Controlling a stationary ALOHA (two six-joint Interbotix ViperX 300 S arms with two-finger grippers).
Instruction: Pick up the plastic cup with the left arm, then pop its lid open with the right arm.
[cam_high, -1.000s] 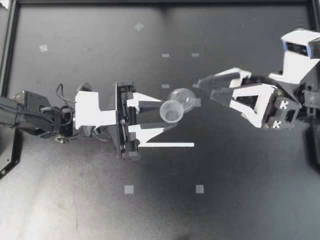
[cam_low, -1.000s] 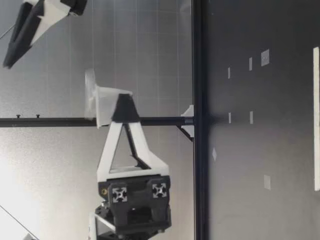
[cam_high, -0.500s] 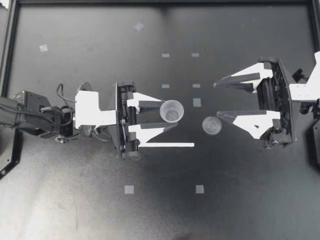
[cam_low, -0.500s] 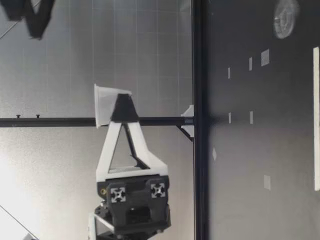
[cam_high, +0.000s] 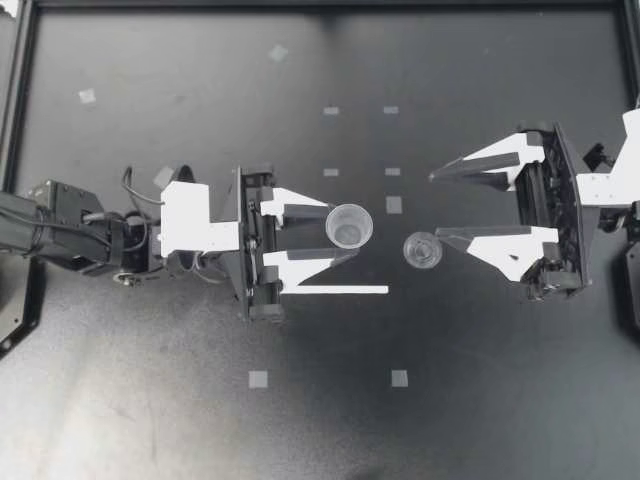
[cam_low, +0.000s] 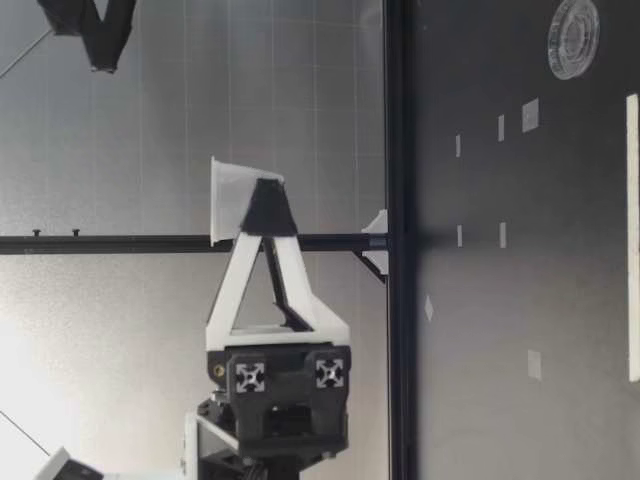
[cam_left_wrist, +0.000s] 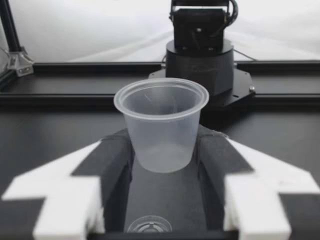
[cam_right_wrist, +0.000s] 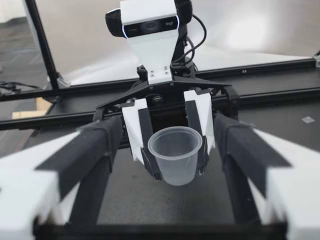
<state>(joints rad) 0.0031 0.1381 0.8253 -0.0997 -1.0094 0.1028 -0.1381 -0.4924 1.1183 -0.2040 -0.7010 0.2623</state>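
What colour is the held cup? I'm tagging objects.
The cup is clear, colourless; left wrist view.

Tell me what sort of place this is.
Likely a robotics lab bench: a black table framed by metal rails and dotted with tape squares, where the left tool holds a clear cup facing the open right tool.

clear cup (cam_high: 349, 225) | upright, held aloft | clear lid (cam_high: 422, 250) | flat on table (cam_high: 300, 420)

Two end effectors: my left end effector (cam_high: 338, 232) and my right end effector (cam_high: 435, 207). One clear cup (cam_high: 348, 225). One round clear lid (cam_high: 422, 250). One long white strip (cam_high: 335, 290). Small pale tape squares (cam_high: 258, 378) dot the surface (cam_high: 200, 420): about ten, though the arms may hide others.
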